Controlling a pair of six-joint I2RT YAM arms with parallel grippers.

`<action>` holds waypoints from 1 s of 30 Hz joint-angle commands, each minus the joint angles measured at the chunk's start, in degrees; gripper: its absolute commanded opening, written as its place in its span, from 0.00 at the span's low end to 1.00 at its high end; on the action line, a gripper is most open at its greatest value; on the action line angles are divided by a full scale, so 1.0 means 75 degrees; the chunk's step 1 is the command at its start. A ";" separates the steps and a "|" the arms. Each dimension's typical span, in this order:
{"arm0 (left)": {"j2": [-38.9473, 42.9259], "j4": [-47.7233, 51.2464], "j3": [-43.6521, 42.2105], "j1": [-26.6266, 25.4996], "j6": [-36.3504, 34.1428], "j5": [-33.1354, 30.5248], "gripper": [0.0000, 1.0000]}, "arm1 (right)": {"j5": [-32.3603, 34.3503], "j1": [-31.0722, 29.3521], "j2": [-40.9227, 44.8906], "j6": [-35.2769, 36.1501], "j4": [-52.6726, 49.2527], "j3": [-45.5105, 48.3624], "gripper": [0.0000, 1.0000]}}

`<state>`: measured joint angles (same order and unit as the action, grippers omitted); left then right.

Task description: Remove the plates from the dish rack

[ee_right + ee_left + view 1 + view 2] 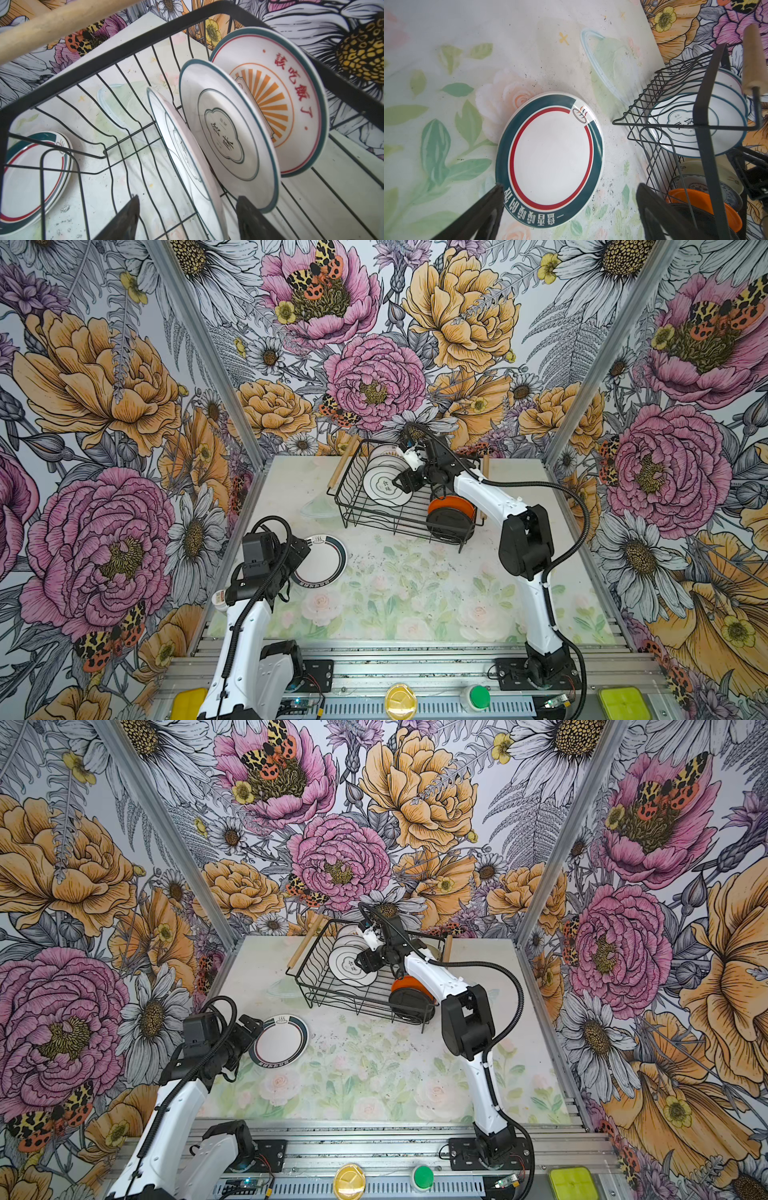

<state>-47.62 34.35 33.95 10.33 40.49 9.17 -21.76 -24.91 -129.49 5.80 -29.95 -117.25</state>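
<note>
The table, covered in a pale floral print, is carrying a few things right now. The dish rack is sitting toward the back, and a teal-rimmed plate is lying flat at front left, apart from the rack.

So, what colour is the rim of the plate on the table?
Dark teal with a thin red inner ring; the plate shows best in the left wrist view.

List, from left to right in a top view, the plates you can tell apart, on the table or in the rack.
The teal-rimmed plate lying flat on the table → the white plate with black characters, frontmost of those standing in the dish rack → the orange plate at the rack's other end.
</note>
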 commanded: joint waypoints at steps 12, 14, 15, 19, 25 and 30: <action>0.0255 0.0084 -0.0086 0.0076 0.0062 0.0271 0.99 | -0.0217 0.0022 -0.0793 0.1054 0.0028 -0.0824 0.46; 0.0255 0.0087 -0.0074 0.0082 0.0062 0.0333 0.99 | -0.0196 -0.0007 -0.0894 0.1074 0.0031 -0.0930 0.44; 0.0266 0.0099 -0.0064 0.0083 0.0061 0.0342 0.99 | -0.0204 -0.0007 -0.0937 0.1095 0.0024 -0.0976 0.42; 0.0325 0.0201 0.0008 0.0076 0.0146 0.0516 0.99 | -0.0171 -0.0075 -0.1016 0.1212 0.0030 -0.1074 0.32; 0.0268 0.0243 0.0127 0.0009 0.0133 0.0595 0.99 | -0.0197 -0.0107 -0.0995 0.1283 0.0033 -0.0950 0.12; 0.0226 0.0248 0.0224 -0.0164 0.0356 0.0704 0.99 | -0.0134 -0.0101 -0.0810 0.1427 0.0033 -0.0714 0.00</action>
<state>-45.87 35.81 33.95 9.87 41.58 12.60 -21.91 -24.95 -136.00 16.60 -29.06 -123.33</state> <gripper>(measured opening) 0.987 0.072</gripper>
